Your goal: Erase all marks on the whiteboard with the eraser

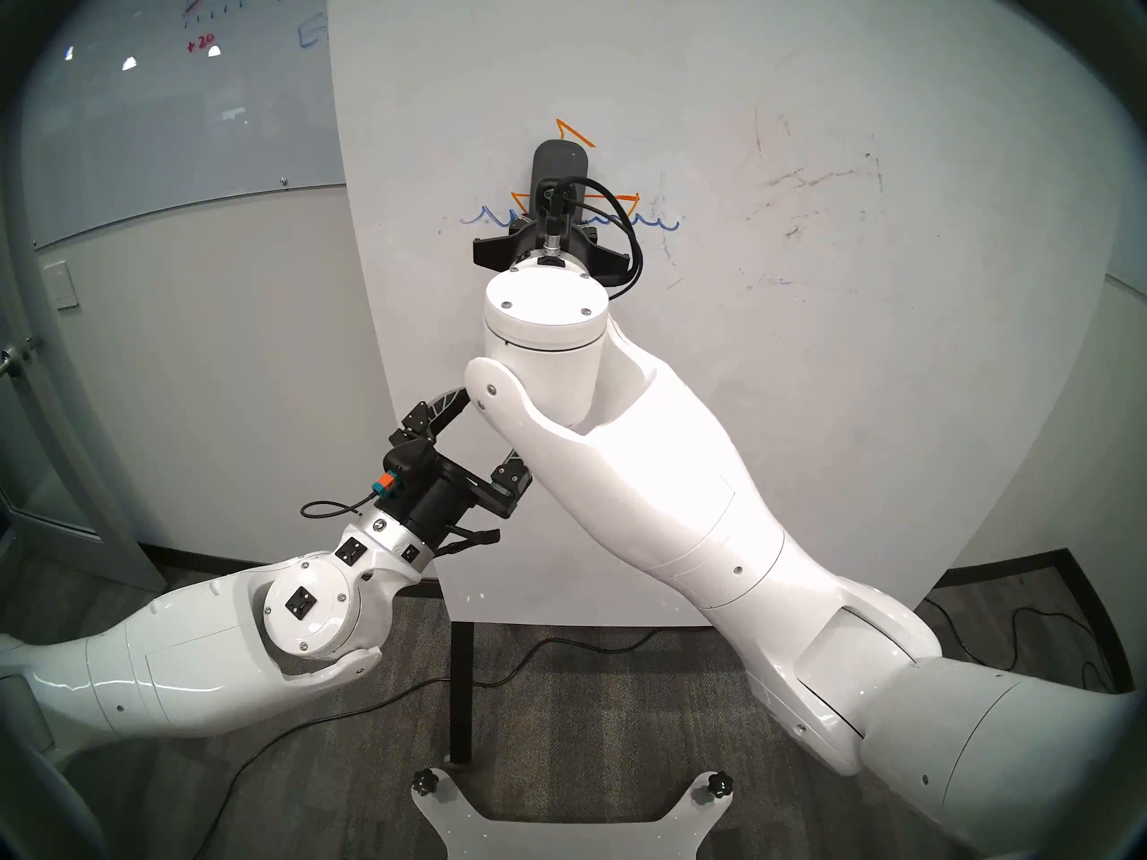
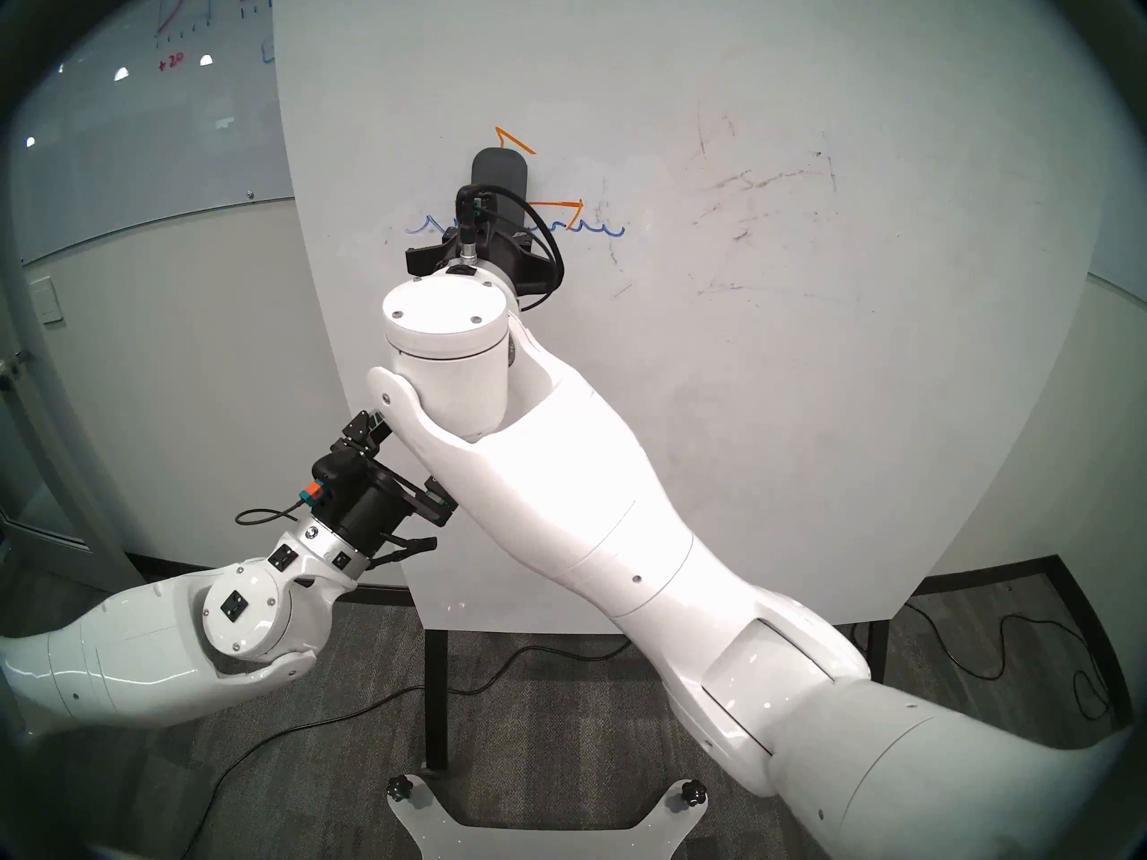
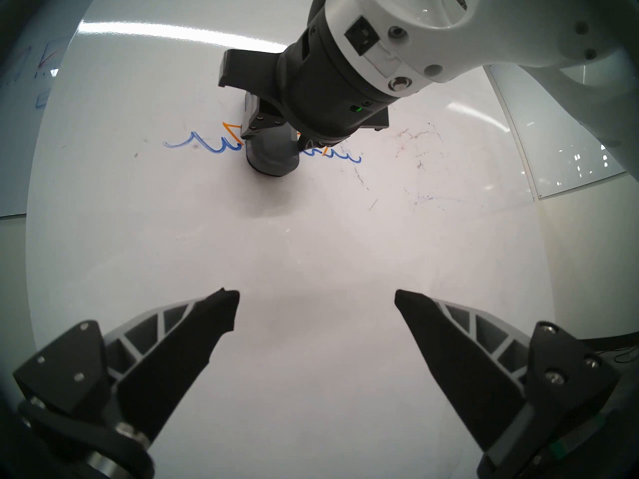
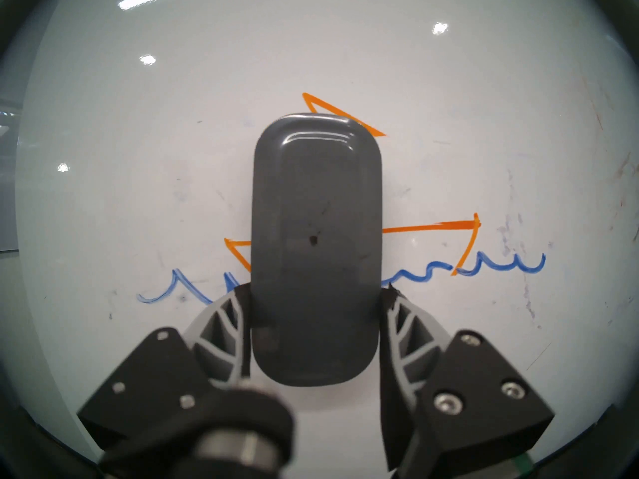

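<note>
- My right arm (image 1: 652, 468) reaches from the lower right of the head view up to the middle of the frame, its wrist tipped slightly upward toward the whiteboard (image 1: 807, 406).
- The right gripper (image 4: 314, 307) has its jaws clamped on the long sides of the eraser (image 4: 316, 246), near its lower end; the eraser stands upright with its glossy back toward the wrist camera.
- The eraser lies over the middle of the orange sailboat (image 4: 432, 227). The sail tip shows above its top edge, and the hull corners show left and right of it.
- The blue wavy line (image 4: 501, 265) runs on both sides of the eraser, just below the hull.
- From these views I cannot tell whether the eraser's face is pressed on the board or just off it.
- My left arm (image 1: 217, 641) comes in from the lower left, and the left gripper (image 3: 316, 305) points at a bare part of the board below the drawing, jaws wide apart and holding nothing.
- Faint brown scratchy strokes (image 1: 813, 182) sit at the right of the board, well apart from the eraser.
- At the upper left of the head view, a glass panel (image 1: 155, 126) carries graph sketches and a red "+20" (image 1: 200, 46).
</note>
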Controlling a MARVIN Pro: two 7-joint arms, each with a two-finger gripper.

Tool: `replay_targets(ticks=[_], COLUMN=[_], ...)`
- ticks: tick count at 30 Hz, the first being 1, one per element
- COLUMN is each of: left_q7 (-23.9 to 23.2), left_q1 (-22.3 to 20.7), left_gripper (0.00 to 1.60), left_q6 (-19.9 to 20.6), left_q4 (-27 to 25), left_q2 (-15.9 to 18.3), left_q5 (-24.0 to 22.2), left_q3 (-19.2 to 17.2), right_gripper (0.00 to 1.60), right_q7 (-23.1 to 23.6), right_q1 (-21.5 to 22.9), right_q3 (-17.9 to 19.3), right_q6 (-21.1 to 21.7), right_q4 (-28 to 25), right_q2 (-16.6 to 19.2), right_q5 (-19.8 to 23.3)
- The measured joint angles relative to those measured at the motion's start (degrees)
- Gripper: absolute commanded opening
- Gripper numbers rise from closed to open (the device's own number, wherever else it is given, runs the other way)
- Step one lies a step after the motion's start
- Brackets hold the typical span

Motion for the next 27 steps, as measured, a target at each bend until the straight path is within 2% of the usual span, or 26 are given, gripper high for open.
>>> replay_targets(ticks=[7,14,27], left_q7=[0.00,0.01,0.02], left_q1=[-0.01,-0.01,-0.03], left_gripper=[1.60,1.60,1.60], left_q6=[0.00,0.00,0.00], left_q4=[0.00,0.00,0.00], left_q2=[0.00,0.01,0.01], left_q5=[0.00,0.00,0.00], left_q3=[0.01,0.02,0.04], right_gripper=[0.00,0.00,0.00], right_q7=[0.26,-0.82,-3.26], right_q1=[0.47,0.56,-1.32], right_q3=[-1.74,-0.04,5.00], right_q6=[-1.37,-2.41,-0.85], right_q4=[2.76,2.57,-5.29], right_q2=[-2.36,-2.76,2.31], right_q5=[-0.25,-0.47,-0.75])
